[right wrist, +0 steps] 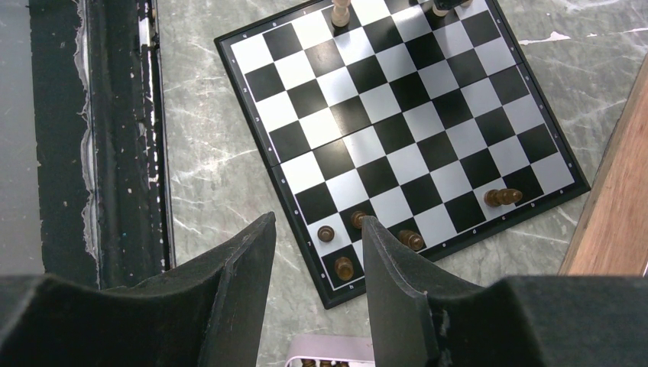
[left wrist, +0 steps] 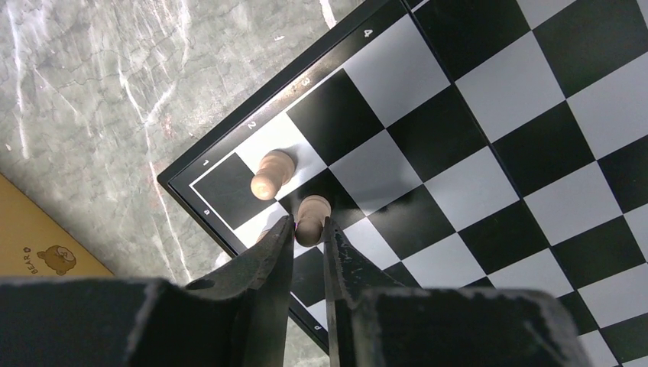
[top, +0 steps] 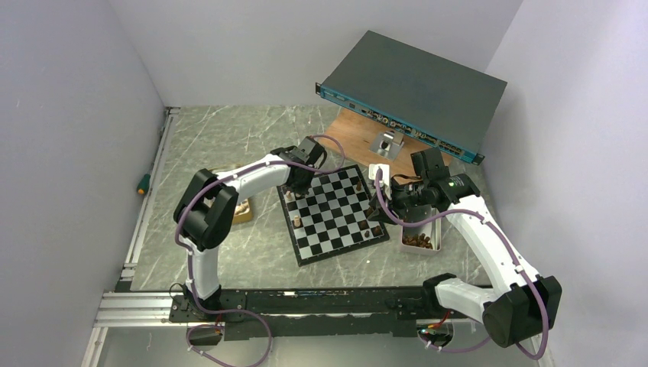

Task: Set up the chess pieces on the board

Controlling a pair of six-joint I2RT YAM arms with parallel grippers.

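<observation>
Seen from above, the left arm [top: 252,176] covers the board's [top: 340,222] 10 o'clock corner. Up close, the left jaws straddle a light pawn [left wrist: 312,210] there; whether they are pinching it I cannot tell. The right jaws hang apart and empty above dark pieces [right wrist: 411,239] at 4 o'clock. The right arm [top: 474,229] half hides their tray [top: 422,251] on the bench [top: 229,138].

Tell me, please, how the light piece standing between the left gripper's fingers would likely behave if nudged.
The light piece stands upright and slim, so a push near its head would probably tip it. The board is glossy, so a low nudge might slide it instead. Its round body would likely roll once down.
</observation>
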